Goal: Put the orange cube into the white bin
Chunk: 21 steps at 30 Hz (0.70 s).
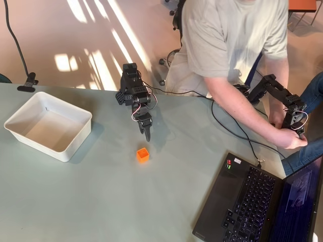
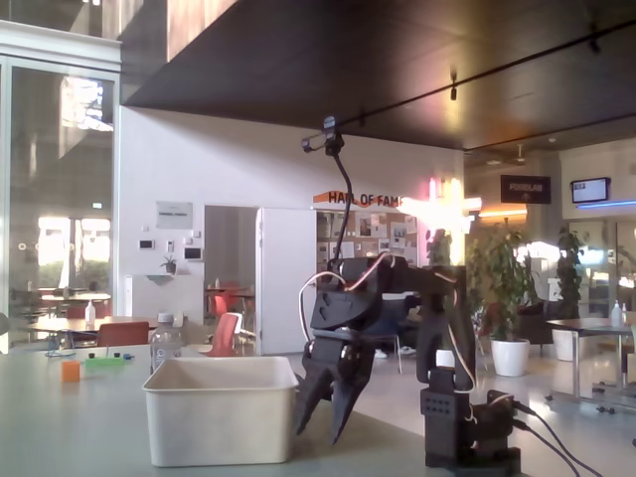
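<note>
The orange cube (image 1: 143,155) sits on the pale green table (image 1: 101,201), a short way below my gripper (image 1: 147,136) in the overhead view and not touching it. The gripper points down toward the table with nothing in it. In the fixed view its two dark fingers (image 2: 343,412) stand apart at the tips, so the gripper (image 2: 318,435) is open. The white bin (image 1: 48,126) stands far off to the left of the cube and holds nothing. In the fixed view the white bin (image 2: 221,407) is just left of the gripper.
A person (image 1: 232,45) leans over the table's far right. An open laptop (image 1: 252,201) fills the bottom right corner, and black cables (image 1: 227,126) run across the table. A small orange block (image 2: 70,371) lies beside a green piece (image 2: 104,363); I cannot tell whether it is the cube.
</note>
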Motion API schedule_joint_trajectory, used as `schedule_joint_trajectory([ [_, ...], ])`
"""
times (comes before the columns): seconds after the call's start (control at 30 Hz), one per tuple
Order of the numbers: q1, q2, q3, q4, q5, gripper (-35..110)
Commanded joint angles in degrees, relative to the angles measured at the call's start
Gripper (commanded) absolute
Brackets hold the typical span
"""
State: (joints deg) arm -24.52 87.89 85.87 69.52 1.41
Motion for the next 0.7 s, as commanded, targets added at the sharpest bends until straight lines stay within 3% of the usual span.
schedule_joint_trajectory([
  [0.0,0.3,-2.6,-2.2,-1.8,-0.1,47],
  [0.67,1.8,-24.9,-17.9,-4.9,0.1,48],
])
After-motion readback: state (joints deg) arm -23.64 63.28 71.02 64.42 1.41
